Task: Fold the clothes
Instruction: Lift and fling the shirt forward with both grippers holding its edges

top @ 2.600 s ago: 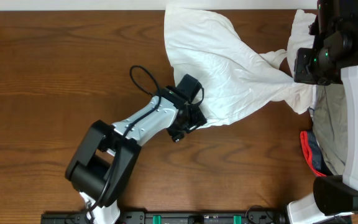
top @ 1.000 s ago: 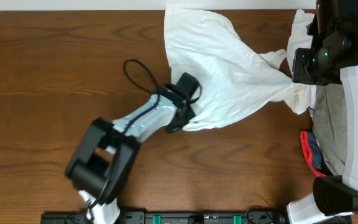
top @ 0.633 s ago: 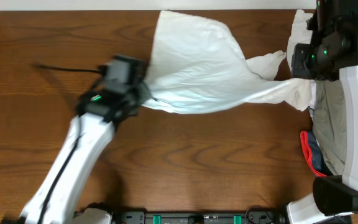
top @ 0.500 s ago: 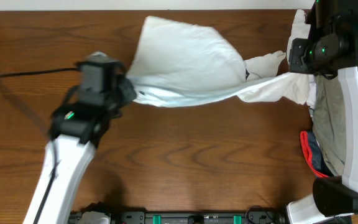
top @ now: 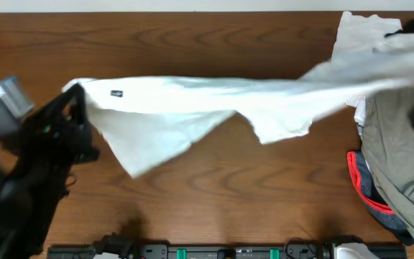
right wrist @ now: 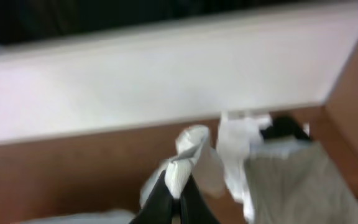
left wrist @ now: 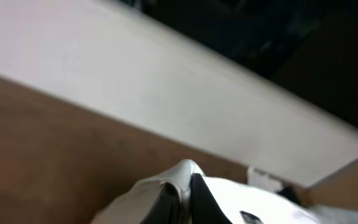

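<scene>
Where the wooden worktop (top: 228,201) begins at the left, the left arm (top: 34,165) shows only as a dark blur.

- Left end effector (left wrist: 180,188): closed, its two dark fingers (left wrist: 166,198) pinching a bunched corner of the white garment (top: 214,101). Seen from overhead, this corner sits at the garment's far left end, beside the arm.
- White garment: thin cloth pulled out in a long band across almost the whole width of the worktop. A broader flap hangs toward the near edge at left of centre, and a smaller one right of centre. The right end rises over the clothes pile.
- Label (top: 116,93): small, dark, near the garment's left end. It bears a pale mark too small to read. It also shows in the left wrist view, again illegible.
- Clothes pile, far right of the worktop: khaki trousers (top: 397,151) lie spread. A white piece (top: 358,29) sits behind them at the far edge, with a black piece (right wrist: 284,127) beside it. A red-edged item (top: 361,183) shows under the trousers' left border. No writing can be made out on any of these.
- Right end effector (right wrist: 174,194): closed, its fingers clamping a fold of the white garment, with the pile just to its right in the wrist view. From overhead this arm is at the right edge, mostly out of frame.
</scene>
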### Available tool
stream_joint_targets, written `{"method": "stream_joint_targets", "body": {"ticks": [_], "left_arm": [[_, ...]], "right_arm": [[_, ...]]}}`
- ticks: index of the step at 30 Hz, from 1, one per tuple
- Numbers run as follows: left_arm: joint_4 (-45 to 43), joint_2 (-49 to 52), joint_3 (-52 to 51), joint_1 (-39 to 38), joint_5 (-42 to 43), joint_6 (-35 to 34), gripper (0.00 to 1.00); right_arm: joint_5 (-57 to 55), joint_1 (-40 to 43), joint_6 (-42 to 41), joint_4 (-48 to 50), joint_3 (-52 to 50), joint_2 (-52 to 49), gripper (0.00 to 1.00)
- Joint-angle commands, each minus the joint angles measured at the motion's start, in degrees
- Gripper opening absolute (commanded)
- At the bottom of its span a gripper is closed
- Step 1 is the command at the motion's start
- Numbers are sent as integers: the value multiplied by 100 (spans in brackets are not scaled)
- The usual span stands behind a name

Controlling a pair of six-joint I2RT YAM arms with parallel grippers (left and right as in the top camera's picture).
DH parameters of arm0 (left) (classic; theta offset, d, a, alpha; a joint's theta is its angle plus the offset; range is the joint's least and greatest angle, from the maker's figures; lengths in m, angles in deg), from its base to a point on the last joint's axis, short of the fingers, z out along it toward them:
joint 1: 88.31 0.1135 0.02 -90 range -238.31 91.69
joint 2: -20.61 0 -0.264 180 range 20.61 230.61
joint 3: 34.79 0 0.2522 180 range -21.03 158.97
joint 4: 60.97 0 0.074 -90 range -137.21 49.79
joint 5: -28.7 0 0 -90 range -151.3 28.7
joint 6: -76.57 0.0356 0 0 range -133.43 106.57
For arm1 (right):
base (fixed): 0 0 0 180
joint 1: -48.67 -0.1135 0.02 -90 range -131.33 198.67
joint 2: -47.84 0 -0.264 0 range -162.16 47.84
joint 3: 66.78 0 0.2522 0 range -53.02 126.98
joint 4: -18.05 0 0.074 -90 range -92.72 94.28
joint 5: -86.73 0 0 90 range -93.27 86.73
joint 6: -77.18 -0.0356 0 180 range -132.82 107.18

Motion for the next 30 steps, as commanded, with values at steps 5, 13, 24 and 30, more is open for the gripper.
{"method": "stream_joint_targets", "body": {"ticks": [5,13,24,30], "left_arm": [[-2,264,177,35,-28,140,6],[-225,1786,177,37,-26,164,6],[-1497,4037,765,605,503,466,6],[-1440,4100,2087,1196,896,682,6]], "right_arm": [[-37,-44,76,76,-20,-243,1],[-37,-44,39,-52,-24,-1993,1],[-42,-37,275,2280,92,-3475,1],[-232,-39,304,2452,962,-3062,1]]}}
